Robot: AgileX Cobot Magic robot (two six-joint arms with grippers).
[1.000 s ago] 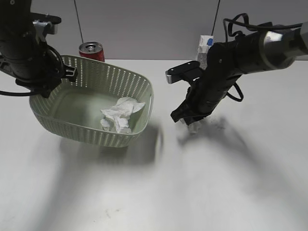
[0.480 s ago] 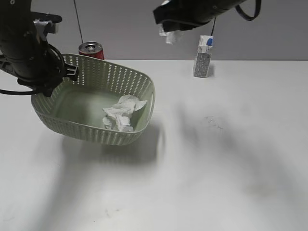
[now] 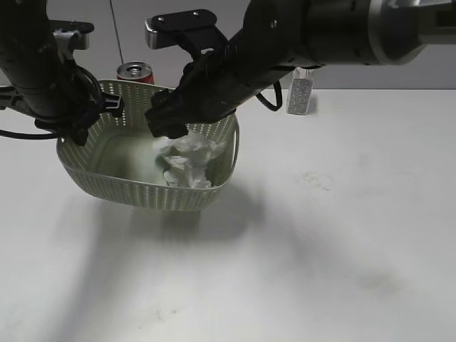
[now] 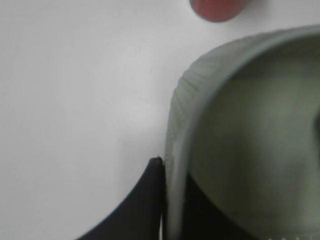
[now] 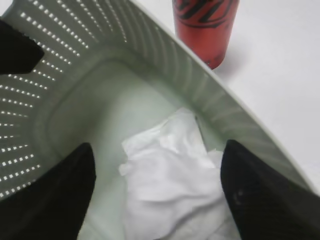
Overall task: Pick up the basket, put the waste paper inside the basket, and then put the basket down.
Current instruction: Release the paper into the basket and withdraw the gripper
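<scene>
White tabletop [image 3: 342, 235] below, my left gripper [image 4: 167, 200] clamps the pale sage-green perforated plastic basket's [image 3: 142, 192] rim while my right gripper [image 5: 157, 185] gapes over crumpled white tissue wads [image 5: 170, 200].

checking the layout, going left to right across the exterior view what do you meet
left gripper clamped on the basket's left rim → red can behind the basket → basket → waste paper inside it, right gripper just above → white-and-blue carton at the back
</scene>
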